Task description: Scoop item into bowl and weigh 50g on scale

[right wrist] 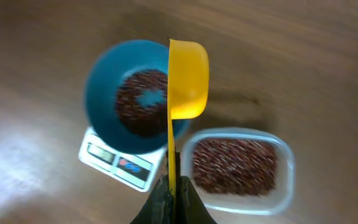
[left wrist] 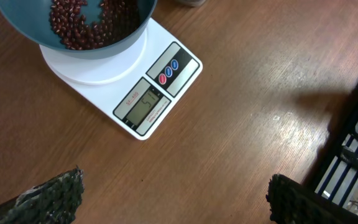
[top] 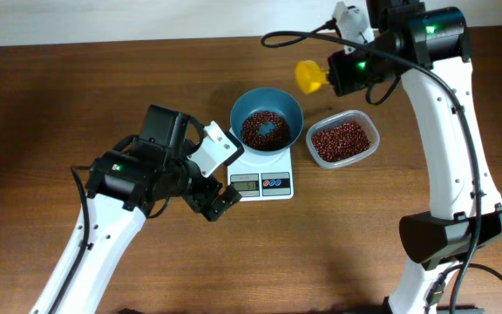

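Fingers point(right wrist: 156, 206) of the right gripper point(top: 328, 80) are clenched on the thin handle of a yellow scoop point(right wrist: 188, 74). The scoop is turned on its edge and no beans show in it. The left gripper point(top: 220, 202) hangs with its jaws fully released and holds nothing, just off the front left corner of the scale point(top: 261, 179).

The scale stands near the middle of the table point(top: 59, 87), a little toward the far edge, with its display facing the near edge. The bowl point(top: 267, 115) sits on the scale's platform with a shallow heap of beans point(top: 264, 129) in its bottom. A clear plastic container point(top: 344, 139) of the same beans rests on the table just right of the scale, close to it but not touching.

The scoop is held in the air above the table, beyond the gap between bowl and container. Its handle runs roughly parallel to the far edge, with the cup pointing left toward the bowl. From the cup, the bowl lies left and toward the near edge, and the container lies right and toward the near edge. The right arm is the nearer one to both.

In the left wrist view the display shows faint digits that I cannot read with confidence. Whether the next move should be another dip into the container or a stop probably depends on that reading.
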Controlling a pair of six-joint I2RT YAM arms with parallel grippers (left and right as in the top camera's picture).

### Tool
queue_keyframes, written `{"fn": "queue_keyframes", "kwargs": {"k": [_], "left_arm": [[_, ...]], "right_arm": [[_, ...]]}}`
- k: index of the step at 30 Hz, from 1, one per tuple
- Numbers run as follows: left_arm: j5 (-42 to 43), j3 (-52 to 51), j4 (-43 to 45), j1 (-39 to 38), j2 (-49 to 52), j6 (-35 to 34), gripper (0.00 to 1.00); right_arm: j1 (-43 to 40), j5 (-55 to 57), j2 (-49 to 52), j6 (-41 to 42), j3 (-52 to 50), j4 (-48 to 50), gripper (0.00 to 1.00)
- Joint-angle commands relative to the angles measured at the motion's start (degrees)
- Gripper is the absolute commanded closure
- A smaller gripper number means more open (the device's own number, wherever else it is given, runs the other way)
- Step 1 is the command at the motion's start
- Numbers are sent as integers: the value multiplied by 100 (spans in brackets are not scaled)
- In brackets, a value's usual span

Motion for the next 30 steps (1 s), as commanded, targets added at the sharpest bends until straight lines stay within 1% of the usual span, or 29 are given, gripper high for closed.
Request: {"fn": "queue_keyframes", "kwargs": {"k": [1,10,12,15,22,26,30], "left_arm": [[74,81,-11,-11,-11,-57,1],[74,81,-11,-13,-11,-55,1],[74,81,-11,-13,-11,-57,1],[74,81,-11,-11,-11,-55,1],[74,81,-11,-11,-11,-55,2],[74,81,-11,-11,-11,-55,1],[74,81,-11,-11,-11,-57,1]], "right_arm": [[199,-629,308,-232,-31,46,96],[704,-557,1016,-535,-37,149,96],[778,-321,1082,-551,-46,120,96],[887,415,1097,-525,-136,162,96],[1119,1366,1097,-529,-428,376,96],[1152,1462,1097,-531,-457,509,96],[1152,1462,1097,-544,-697,713,96]]}}
